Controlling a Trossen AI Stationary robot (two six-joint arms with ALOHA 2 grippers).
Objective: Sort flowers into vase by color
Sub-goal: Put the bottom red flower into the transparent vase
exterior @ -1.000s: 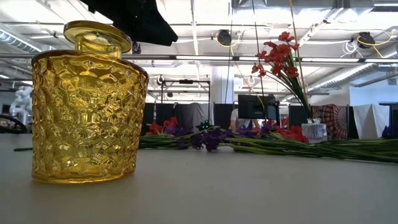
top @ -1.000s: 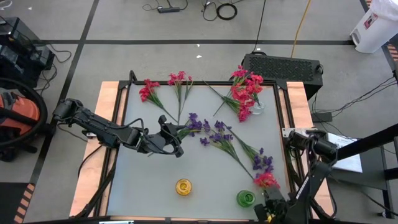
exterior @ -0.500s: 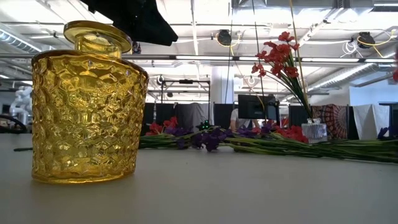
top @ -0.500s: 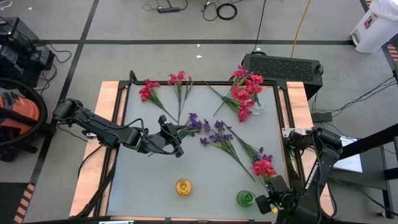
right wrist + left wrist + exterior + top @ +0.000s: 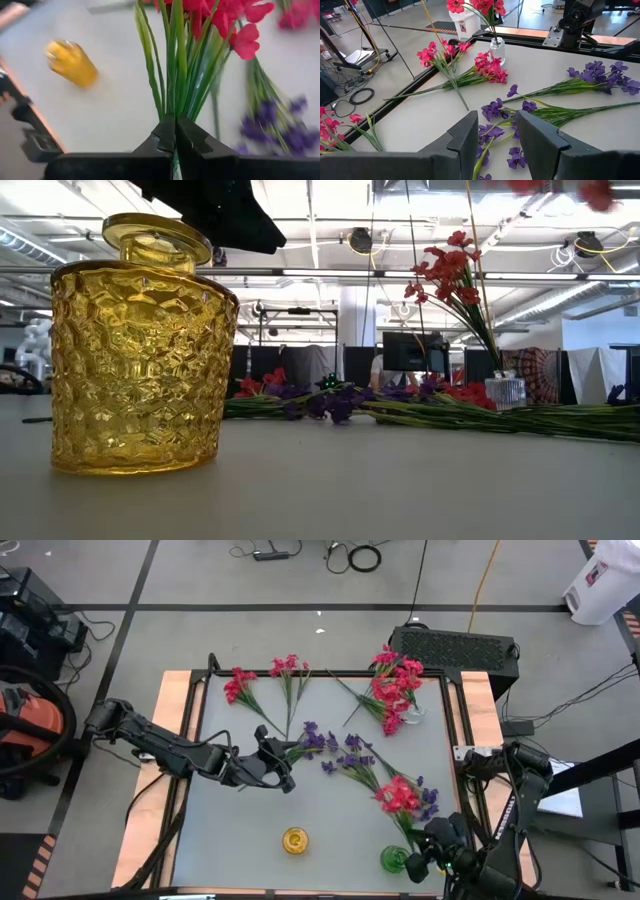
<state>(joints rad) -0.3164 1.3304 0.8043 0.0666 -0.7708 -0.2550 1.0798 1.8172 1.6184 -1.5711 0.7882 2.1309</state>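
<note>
Near edge of the grey-topped bench (image 5: 250, 830): small yellow faceted glass vase (image 5: 294, 840) standing toward the middle, small green glass vase (image 5: 394, 859) standing toward the right corner. Low view is showing the yellow one large at its left side; the green one is not showing there.

Right gripper (image 5: 175, 131) is hovering just beside the green vase at the near right corner, fingers pinched tight on the green stems of a red-blossomed sprig (image 5: 399, 796). Right wrist view is showing the stems rising straight out of the closed fingers; high view is showing the stems too and the red head, standing over the purple blooms below it.

Mid-bench: left gripper (image 5: 495, 132) is hanging well above the bench near its middle, fingers spread and holding nothing, pointing at purple-blossomed sprigs (image 5: 345, 752) lying flat on their long stems. Left wrist view is showing purple blooms between and beyond the fingers.

Far edge: pink sprigs (image 5: 238, 687) are lying at the left corner, a second pink sprig (image 5: 288, 667) beside them. Far right corner: clear glass vase (image 5: 497, 51) is holding red flowers upright, with pink-red sprigs (image 5: 388, 705) lying against its base.
</note>
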